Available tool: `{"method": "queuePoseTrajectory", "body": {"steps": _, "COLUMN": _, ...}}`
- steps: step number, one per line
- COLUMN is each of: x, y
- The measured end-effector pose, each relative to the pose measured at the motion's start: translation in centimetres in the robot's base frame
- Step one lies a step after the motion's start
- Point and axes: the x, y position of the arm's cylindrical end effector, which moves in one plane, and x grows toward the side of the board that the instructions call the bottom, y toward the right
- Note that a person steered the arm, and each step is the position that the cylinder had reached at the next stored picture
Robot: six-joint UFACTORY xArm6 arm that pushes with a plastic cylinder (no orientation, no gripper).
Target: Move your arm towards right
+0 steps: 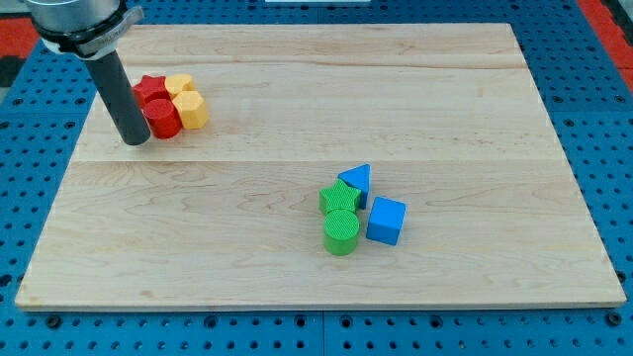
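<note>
My tip point(135, 141) rests on the wooden board point(297, 119) at the view's upper left, just left of a red cylinder point(163, 118), touching or nearly touching it. Behind the cylinder sits a red star block point(150, 89). To their right are a yellow heart-like block point(180, 85) and a yellow hexagonal block point(191, 110). These blocks form one tight cluster. Near the board's middle, lower right, sits a second cluster: a blue triangular block point(357, 181), a blue cube point(386, 220), a green star block point(339, 197) and a green cylinder point(341, 232).
The board lies on a blue perforated table point(593, 148). A red area point(15, 35) shows at the view's top left corner. The arm's dark rod point(114, 84) rises from the tip toward the view's top left.
</note>
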Motion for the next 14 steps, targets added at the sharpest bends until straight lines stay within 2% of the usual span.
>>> {"method": "queuePoseTrajectory", "body": {"steps": 7, "x": 0.8, "y": 0.7}}
{"method": "queuePoseTrajectory", "body": {"steps": 9, "x": 3.5, "y": 2.6}}
{"method": "queuePoseTrajectory", "body": {"steps": 11, "x": 3.6, "y": 2.8}}
{"method": "queuePoseTrajectory", "body": {"steps": 13, "x": 7.0, "y": 7.8}}
{"method": "queuePoseTrajectory", "body": {"steps": 14, "x": 7.0, "y": 7.9}}
